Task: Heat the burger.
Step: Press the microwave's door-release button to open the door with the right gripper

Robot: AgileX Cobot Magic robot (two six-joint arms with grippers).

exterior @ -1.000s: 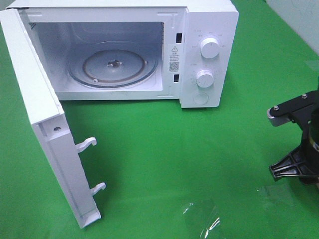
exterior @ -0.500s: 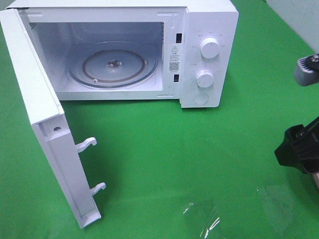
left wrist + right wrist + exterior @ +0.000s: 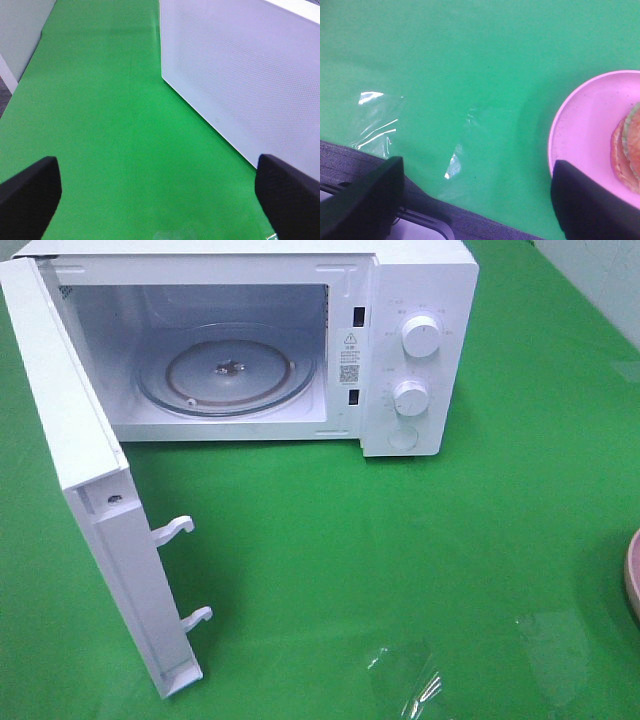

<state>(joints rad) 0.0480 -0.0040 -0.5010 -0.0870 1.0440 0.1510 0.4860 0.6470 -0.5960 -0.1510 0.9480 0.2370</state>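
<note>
Burger: brown bun, green lettuce edge, on pink plate.

The burger lies flat on a pink plate at the right edge of the right wrist frame, only partly visible: orange-brown layers with a green lettuce edge.

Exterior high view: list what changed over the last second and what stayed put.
The right arm, which stood at that view's right edge, has swung out of it entirely, uncovering the rim of the pink plate. Its hand now hangs open and empty beside the plate, with the burger on it. Unchanged: the microwave, its door wide open, and the bare glass turntable.
</note>
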